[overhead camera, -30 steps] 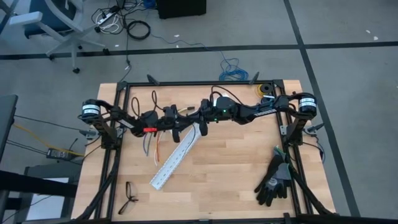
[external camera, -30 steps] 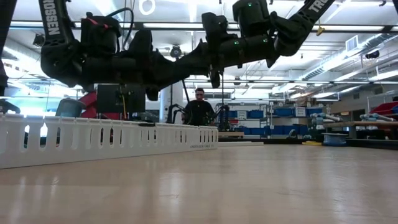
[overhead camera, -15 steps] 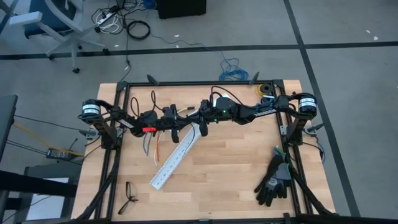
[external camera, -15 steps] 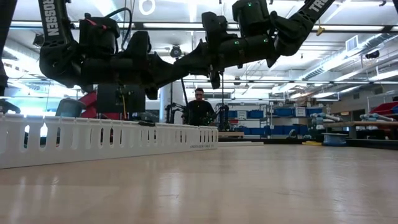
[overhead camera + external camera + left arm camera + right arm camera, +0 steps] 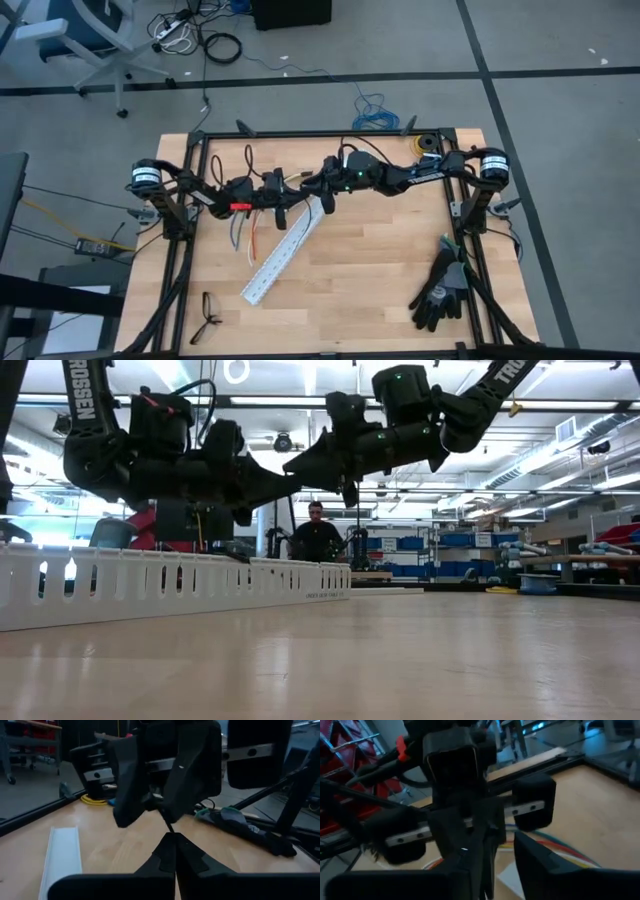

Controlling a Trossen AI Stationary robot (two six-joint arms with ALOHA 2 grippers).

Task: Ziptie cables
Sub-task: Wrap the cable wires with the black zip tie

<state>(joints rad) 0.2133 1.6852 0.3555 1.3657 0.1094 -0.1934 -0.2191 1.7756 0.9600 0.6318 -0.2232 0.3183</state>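
Wooden table (image 5: 380, 260) fills the high view, with both arms meeting above its far half: the left gripper (image 5: 292, 194) and the right gripper (image 5: 312, 190) nearly nose to nose over the upper end of a white slotted duct (image 5: 280, 255). The cables (image 5: 247, 232) hang as thin coloured strands just left of that duct, below the left arm. Black gloves (image 5: 440, 290) lie near the right edge (glasses (image 5: 207, 315) sit at the lower left).

Low view: both grippers hover well above the table, a small gap between their tips, the duct (image 5: 170, 585) standing in front.

Left wrist view: the left fingers (image 5: 165, 857) are pressed together, pinching the ziptie (image 5: 166, 820), a thin black strip rising to the right gripper (image 5: 160, 805).

Right wrist view: the right fingers (image 5: 540, 862) stand slightly apart; whether they grip the strip I cannot tell. Coloured wires (image 5: 555, 845) show on the wood beyond.
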